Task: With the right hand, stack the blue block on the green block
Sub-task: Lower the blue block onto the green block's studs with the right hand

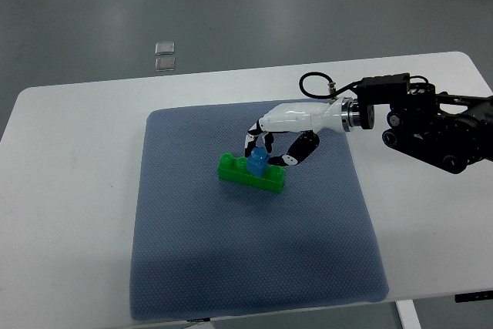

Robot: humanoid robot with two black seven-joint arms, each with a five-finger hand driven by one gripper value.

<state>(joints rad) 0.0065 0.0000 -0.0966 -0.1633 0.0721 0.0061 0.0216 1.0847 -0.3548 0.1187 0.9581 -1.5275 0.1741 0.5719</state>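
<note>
A lab or test room is showing here: a white surface (pixel 69 182) is standing on grey floor (pixel 231 13), carrying a blue mat (pixel 231 267).

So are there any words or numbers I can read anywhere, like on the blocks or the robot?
None that can be read: there is no print on the blue block, green block, mat, table or right hand. The two small squares on the floor are too small to tell.
</note>
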